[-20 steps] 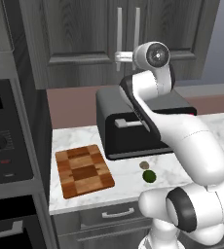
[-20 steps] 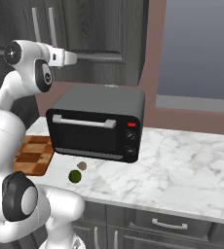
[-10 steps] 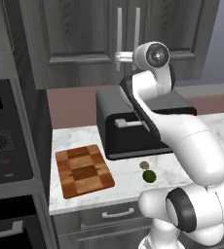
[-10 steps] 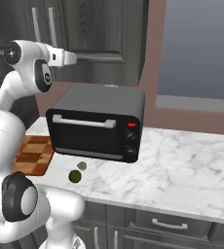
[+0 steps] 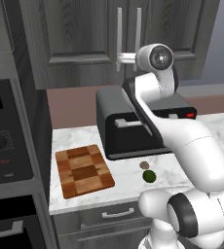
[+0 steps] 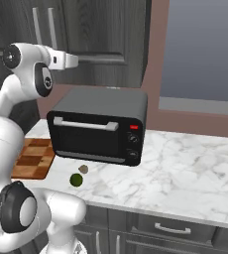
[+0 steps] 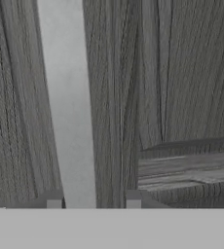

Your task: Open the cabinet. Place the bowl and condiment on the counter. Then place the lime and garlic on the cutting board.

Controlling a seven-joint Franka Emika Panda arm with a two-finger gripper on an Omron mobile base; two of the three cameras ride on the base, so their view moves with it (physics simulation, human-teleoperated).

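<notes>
Straddling the cabinet (image 5: 84, 44) handle (image 7: 67, 107), gripper (image 7: 93, 199) jaws narrowed, grip unclear, lime (image 5: 149, 176) at 3 o'clock of cutting board (image 5: 83, 170).

Kitchen: toaster oven (image 5: 133, 127), marble counter (image 6: 195, 163)

The cabinet (image 5: 84, 44) shows dark grey wood grain with a matt finish, and the bar handle (image 7: 67, 107) between the finger tips of the gripper (image 7: 93, 199) looks like smooth brushed silver metal. Below the gripper, the toaster oven (image 6: 101, 126) is black with a slight sheen. The counter (image 6: 185, 168) beneath is polished white marble with grey veins. The cutting board (image 5: 84, 170) is chequered wood, smooth and satin.
</notes>
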